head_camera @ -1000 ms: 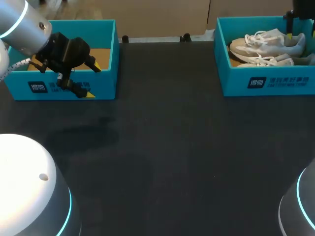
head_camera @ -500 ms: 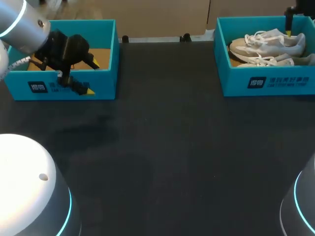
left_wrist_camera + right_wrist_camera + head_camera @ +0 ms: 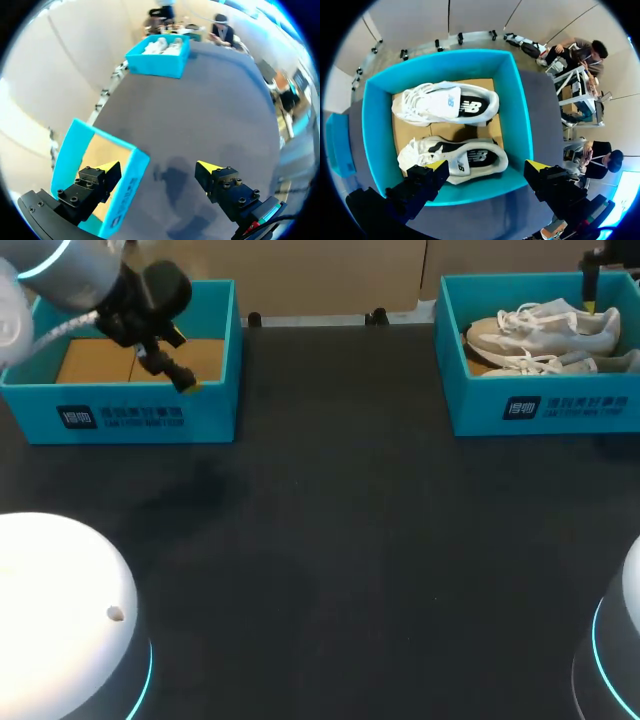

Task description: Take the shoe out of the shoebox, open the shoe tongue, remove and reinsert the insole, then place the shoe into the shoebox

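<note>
Two white shoes lie side by side in the teal shoebox [image 3: 545, 408] at the table's far right: one [image 3: 545, 328] toward the back wall, one [image 3: 548, 364] toward the front. My right gripper [image 3: 590, 292] hangs above the box's back right part. In the right wrist view it [image 3: 487, 165] is open, high over the nearer shoe [image 3: 455, 156], the other shoe [image 3: 445, 102] ahead of it, with nothing between its fingers. My left gripper [image 3: 178, 362] is open over the right end of a second, empty teal box [image 3: 120, 416] at the far left; its fingers straddle that box's wall [image 3: 125, 192].
The empty box shows a brown cardboard floor [image 3: 95, 360]. Black tabletop [image 3: 340, 540] stretches between the two boxes and toward the front. The shoebox [image 3: 161, 61] lies far to the right of the left gripper across the table.
My left gripper has risen from in front of the empty box's front wall and moved back over the box. The right gripper has shifted slightly above the shoebox.
</note>
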{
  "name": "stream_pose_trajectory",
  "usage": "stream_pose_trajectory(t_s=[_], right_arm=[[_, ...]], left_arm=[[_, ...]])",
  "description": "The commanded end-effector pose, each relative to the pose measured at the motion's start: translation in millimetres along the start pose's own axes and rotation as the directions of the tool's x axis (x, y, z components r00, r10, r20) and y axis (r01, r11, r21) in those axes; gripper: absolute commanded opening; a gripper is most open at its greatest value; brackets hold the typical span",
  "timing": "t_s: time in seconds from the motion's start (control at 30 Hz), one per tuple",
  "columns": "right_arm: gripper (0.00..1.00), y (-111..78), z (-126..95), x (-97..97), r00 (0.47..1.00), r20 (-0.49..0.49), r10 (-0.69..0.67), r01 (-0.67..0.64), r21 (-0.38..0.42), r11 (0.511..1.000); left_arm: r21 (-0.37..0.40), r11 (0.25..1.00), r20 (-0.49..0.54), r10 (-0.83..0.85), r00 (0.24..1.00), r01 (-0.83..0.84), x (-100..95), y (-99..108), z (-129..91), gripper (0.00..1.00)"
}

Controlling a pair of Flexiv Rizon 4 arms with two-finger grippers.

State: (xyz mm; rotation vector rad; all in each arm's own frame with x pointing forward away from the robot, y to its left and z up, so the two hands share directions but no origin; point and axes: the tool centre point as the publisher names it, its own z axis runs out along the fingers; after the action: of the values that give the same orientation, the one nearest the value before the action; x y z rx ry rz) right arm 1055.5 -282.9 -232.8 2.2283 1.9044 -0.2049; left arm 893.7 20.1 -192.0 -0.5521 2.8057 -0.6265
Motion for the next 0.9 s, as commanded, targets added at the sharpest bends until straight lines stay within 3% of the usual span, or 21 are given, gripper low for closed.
stream_pose_trajectory(t_s=[0.03, 0.27, 0.4, 0.63, 0.9], right_arm=[[1.0, -23.5, -12.4, 0.6, 1.0, 0.006, -0.007, 0.007, -0.013, 1.0], [1.0, -28.8, -15.8, 2.6, 1.0, 0.023, -0.012, 0.012, 0.007, 1.0], [1.0, -28.8, -15.8, 2.6, 1.0, 0.023, -0.012, 0.012, 0.007, 1.0], [1.0, -28.8, -15.8, 2.6, 1.0, 0.023, -0.012, 0.012, 0.007, 1.0], [1.0, -69.4, -19.4, 16.6, 0.995, -0.078, -0.058, 0.059, 0.013, 0.998]], left_arm=[[-0.122, 0.964, 0.059, -0.229, 0.972, 0.234, -11.7, -7.0, -0.6, 1.0], [-0.139, 0.88, 0.16, -0.433, 0.887, 0.454, -22.8, -9.5, -3.3, 1.0], [-0.147, 0.801, 0.283, -0.529, 0.8, 0.581, -24.8, -8.3, -5.9, 1.0], [-0.112, 0.654, 0.308, -0.693, 0.651, 0.749, -30.0, 1.3, -8.6, 1.0], [-0.126, 0.538, 0.295, -0.782, 0.549, 0.834, -34.6, 14.4, -4.9, 1.0]])
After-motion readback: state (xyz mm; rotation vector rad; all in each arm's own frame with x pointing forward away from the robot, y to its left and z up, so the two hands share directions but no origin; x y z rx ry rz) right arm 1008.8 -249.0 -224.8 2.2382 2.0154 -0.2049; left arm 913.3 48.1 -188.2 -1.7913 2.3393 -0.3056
